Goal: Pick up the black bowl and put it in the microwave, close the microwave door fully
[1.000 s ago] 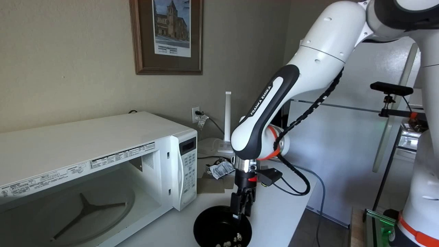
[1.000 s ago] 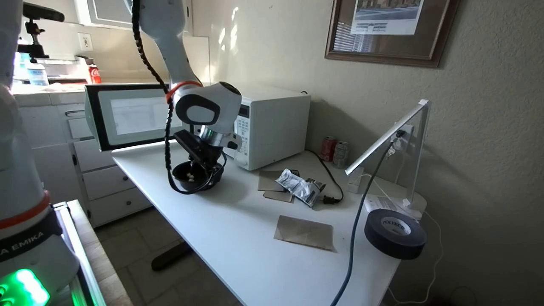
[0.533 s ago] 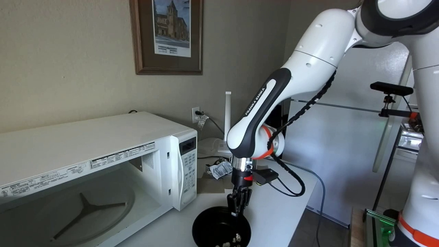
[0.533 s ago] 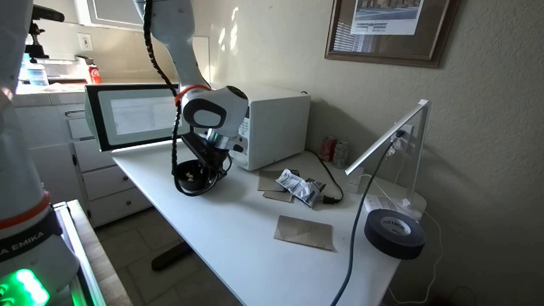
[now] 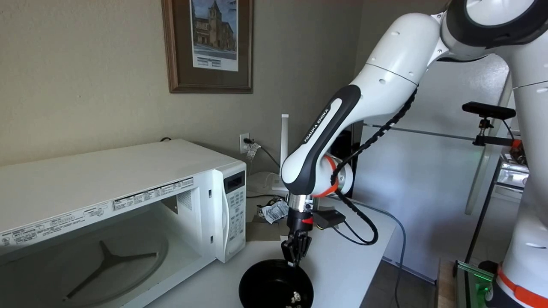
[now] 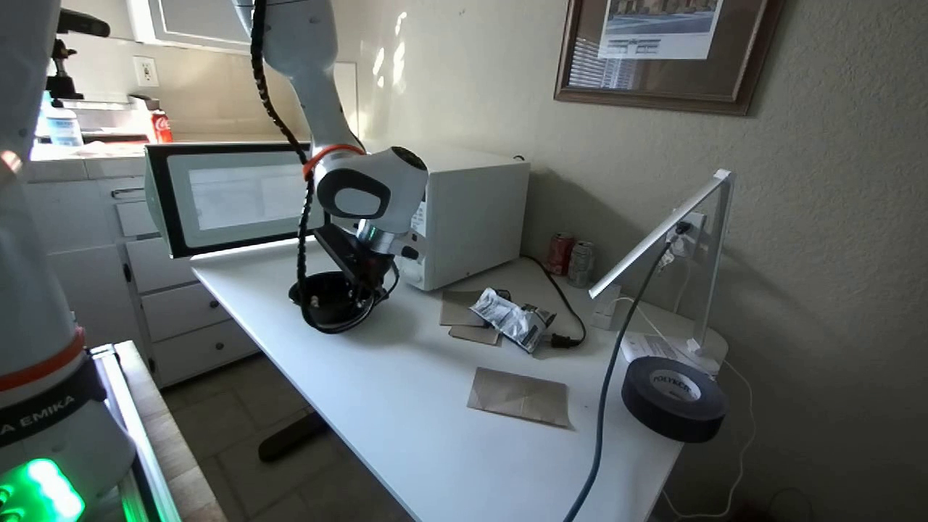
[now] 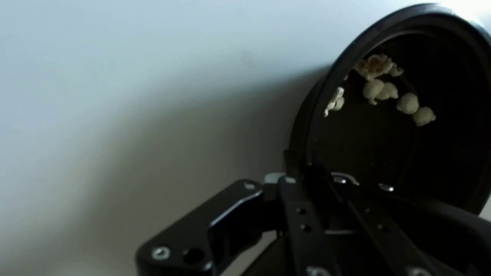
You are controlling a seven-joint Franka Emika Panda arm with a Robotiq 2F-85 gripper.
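Black bowl (image 7: 383, 145) in the hold of the gripper (image 7: 311, 172), by the look of it: the fingers (image 7: 305, 219) straddle the rim, nearly together, with the bowl's side pinched between them. A few pieces of popcorn (image 7: 373, 89) lie in the bottom, apart from the fingertips. So the grasp seems done — whether the base is clear of the table (image 6: 420, 406), I cannot tell. Just beyond stands the microwave (image 5: 128, 171); the bowl is outside it, in front of the end with the control panel (image 5: 235, 218). On its floor a three-armed support (image 5: 111, 258) shows, though part of the cavity is out of view. The door (image 6: 232, 199) is swung wide, well out from the body, so carrying the bowl in, letting go and closing the door fully all look to be left. Farther off on the same table are two drink cans (image 6: 560, 252) — full or drained, there is no telling.
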